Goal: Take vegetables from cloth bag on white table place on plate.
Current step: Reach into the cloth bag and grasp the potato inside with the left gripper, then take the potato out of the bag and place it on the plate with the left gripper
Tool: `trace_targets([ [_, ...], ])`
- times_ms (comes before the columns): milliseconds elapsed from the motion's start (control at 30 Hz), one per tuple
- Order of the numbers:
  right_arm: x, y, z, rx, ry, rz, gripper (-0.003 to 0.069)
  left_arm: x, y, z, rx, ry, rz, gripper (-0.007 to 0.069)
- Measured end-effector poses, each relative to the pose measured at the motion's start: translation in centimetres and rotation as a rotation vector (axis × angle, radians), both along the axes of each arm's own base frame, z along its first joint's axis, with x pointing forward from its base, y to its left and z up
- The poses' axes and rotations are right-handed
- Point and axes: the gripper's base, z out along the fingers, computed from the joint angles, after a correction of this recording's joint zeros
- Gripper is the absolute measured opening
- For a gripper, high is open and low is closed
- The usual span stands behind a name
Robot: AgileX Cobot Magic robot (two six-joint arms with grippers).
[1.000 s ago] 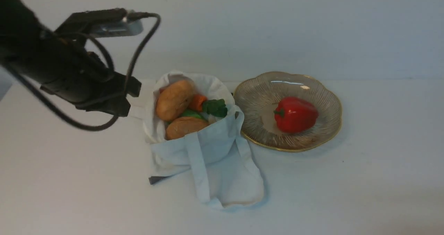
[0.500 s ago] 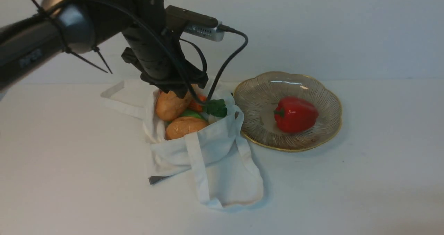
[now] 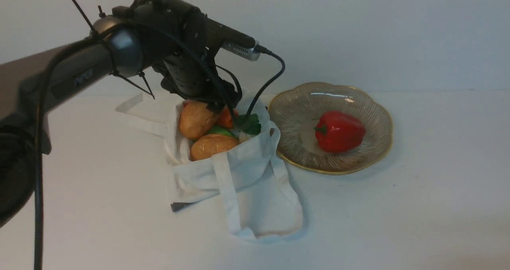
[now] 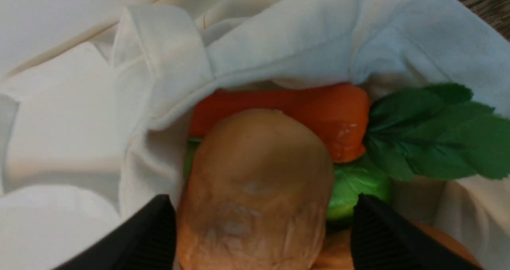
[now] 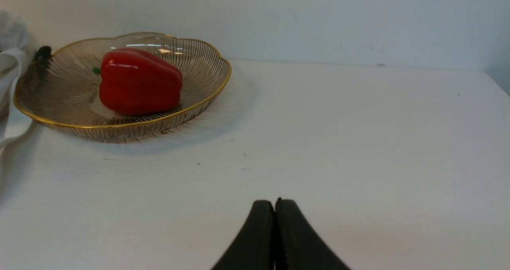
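Observation:
The cloth bag [image 3: 247, 182] lies open on the white table [image 3: 438, 206]. In it are two tan potatoes [image 3: 195, 120], an orange carrot [image 3: 226, 118] with green leaves [image 3: 248, 123] and a light green gourd [image 3: 219, 130]. My left gripper [image 3: 217, 102] is open and low in the bag's mouth. In the left wrist view its fingers straddle the upper potato [image 4: 255, 190], with the carrot [image 4: 303, 102] and the gourd [image 4: 358, 182] just beyond. The plate [image 3: 358, 160] holds a red pepper [image 3: 338, 131]. My right gripper [image 5: 275, 201] is shut and empty, low over the table.
The bag's strap handles trail toward the front [image 3: 231, 206] and off to the left [image 3: 135, 120]. A small dark corner [image 3: 179, 206] sticks out from under the bag. The plate [image 5: 191, 102] touches the bag's right side. A pale wall runs behind the table.
My left arm has swung in from the left to over the bag and dropped lower, bringing its gripper down around the upper potato. The bag, the vegetables and the plate have not moved.

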Motion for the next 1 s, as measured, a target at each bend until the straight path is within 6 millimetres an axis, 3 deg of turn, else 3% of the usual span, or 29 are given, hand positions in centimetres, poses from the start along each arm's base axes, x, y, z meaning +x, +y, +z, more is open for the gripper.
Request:
trace_targets([
  [133, 0.0, 0.0, 0.0, 0.0, 0.0, 0.0, -0.0015, 0.5, -0.1, -0.9, 0.021, -0.018, -0.013, 0.0528],
  [333, 0.0, 0.0, 0.0, 0.0, 0.0, 0.0, -0.0015, 0.8, 0.1, -1.4, 0.053, -0.024, -0.01, 0.0386],
  [567, 0.0, 0.0, 0.0, 0.0, 0.0, 0.0, -0.0015, 0.4, 0.3, -1.1, 0.053, 0.01, 0.03, 0.0387],
  [667, 0.0, 0.0, 0.0, 0.0, 0.0, 0.0, -0.0015, 0.0, 0.4, -0.4, 0.04, 0.027, 0.037, 0.0387],
  [767, 0.0, 0.0, 0.0, 0.0, 0.0, 0.0, -0.0015, -1.3, 0.3, 2.8, -0.058, 0.007, 0.046, 0.0387],
  [800, 0.0, 0.0, 0.0, 0.0, 0.0, 0.0, -0.0015, -1.3, 0.2, 3.0, -0.065, 0.005, 0.046, 0.0387],
  [867, 0.0, 0.0, 0.0, 0.0, 0.0, 0.0, -0.0015, -2.4, -0.1, 5.2, -0.175, -0.003, 0.057, 0.0387],
  [1000, 0.0, 0.0, 0.0, 0.0, 0.0, 0.0, -0.0015, -3.3, -1.3, 6.5, -0.365, 0.043, 0.049, 0.0387],
])
